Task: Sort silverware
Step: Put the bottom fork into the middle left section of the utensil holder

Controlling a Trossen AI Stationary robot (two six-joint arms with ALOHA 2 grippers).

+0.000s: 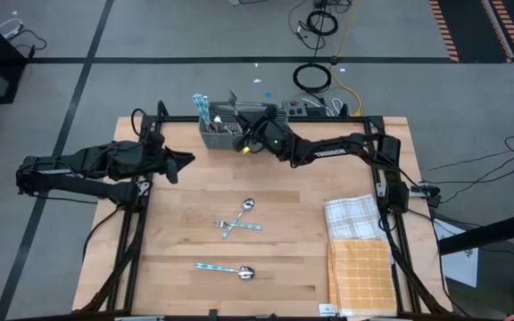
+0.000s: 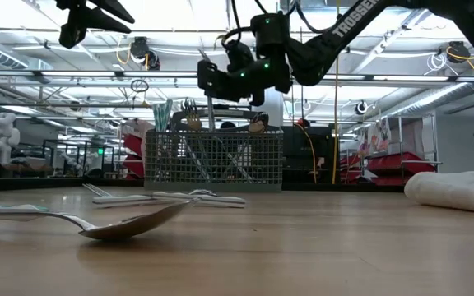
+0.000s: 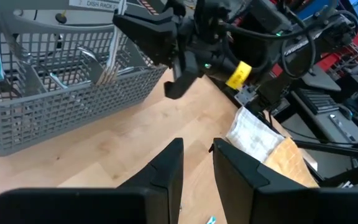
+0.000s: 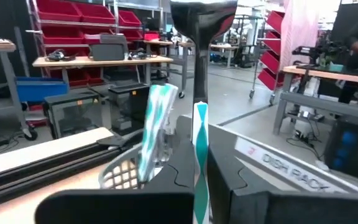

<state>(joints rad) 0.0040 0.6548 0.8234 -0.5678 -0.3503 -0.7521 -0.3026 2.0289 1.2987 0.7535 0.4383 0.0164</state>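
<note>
A: Right gripper [image 1: 250, 140]?
B: Above the far basket [image 1: 221, 134], clenched on a blue-handled utensil [image 4: 200, 155].
A: Left gripper [image 1: 186, 161]?
B: Far left, jaws parted, holding nothing.
A: Loose silverware?
B: Crossed pair [image 1: 238, 218] mid-table; spoon [image 1: 226, 269] nearer.

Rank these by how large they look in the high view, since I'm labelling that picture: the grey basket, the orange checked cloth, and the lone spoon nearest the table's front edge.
1. Orange checked cloth, clearly the biggest patch.
2. Grey basket, smaller, and partly hidden by the right gripper above it.
3. Lone spoon, far the smallest.
</note>
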